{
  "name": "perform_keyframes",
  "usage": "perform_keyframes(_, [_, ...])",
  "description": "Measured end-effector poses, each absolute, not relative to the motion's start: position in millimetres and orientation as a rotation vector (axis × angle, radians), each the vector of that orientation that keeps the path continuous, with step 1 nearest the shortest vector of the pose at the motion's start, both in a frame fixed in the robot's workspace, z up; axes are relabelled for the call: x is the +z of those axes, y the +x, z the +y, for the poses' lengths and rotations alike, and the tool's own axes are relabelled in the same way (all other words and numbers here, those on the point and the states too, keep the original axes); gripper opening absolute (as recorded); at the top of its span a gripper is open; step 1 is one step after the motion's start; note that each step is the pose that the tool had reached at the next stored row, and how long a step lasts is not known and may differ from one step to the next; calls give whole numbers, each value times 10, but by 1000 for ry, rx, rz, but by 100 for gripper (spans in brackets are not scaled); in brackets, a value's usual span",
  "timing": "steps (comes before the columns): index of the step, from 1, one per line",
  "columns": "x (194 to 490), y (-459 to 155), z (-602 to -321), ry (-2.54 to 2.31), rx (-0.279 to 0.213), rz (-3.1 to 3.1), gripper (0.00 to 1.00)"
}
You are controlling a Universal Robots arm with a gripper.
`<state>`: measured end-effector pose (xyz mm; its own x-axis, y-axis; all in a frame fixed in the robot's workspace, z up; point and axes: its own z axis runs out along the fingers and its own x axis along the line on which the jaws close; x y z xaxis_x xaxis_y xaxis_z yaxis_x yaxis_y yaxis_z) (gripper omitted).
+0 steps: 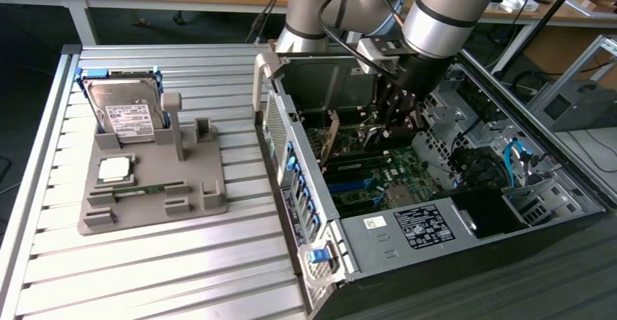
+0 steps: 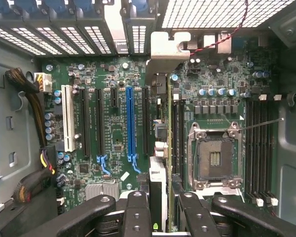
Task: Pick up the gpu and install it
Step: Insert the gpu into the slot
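Two views are feeding me this moment, and I am reading each from left to right. On the exterior view's left, the grey fixture tray (image 1: 207,197) is sitting on the slatted table (image 1: 144,277), carrying the hard drive (image 1: 126,114) upright at its back, a processor chip (image 1: 115,167) and a memory stick (image 1: 144,188) lying flat. Toward the middle, the open computer case (image 1: 405,219) is lying on its side, and the arm is reaching into it from the upper right. The gripper (image 1: 395,128) is clamping the gpu (image 1: 333,141), which is standing on edge over the motherboard (image 1: 386,179). In the wrist view I am seeing what the outside camera is hiding: the white slot (image 2: 67,117) at the left, then the blue slot (image 2: 129,121) near the centre, then the gpu (image 2: 160,148) edge-on between the fingers (image 2: 137,215), its metal bracket (image 2: 168,49) near the case's rear wall, and the empty processor socket (image 2: 214,158) further right. I am judging the risks from here: the card is looking offset to the right of the blue slot, so pressing down could be jamming its edge against the board or a neighbouring connector, and the bracket could be catching on the rear frame. I cannot tell whether the card's edge is touching any slot.
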<state>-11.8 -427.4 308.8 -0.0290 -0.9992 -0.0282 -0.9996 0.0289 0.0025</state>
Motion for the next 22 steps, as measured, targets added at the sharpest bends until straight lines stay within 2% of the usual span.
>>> perform_keyframes(22, [3027,-118,-4282,-2176,33,2240,27])
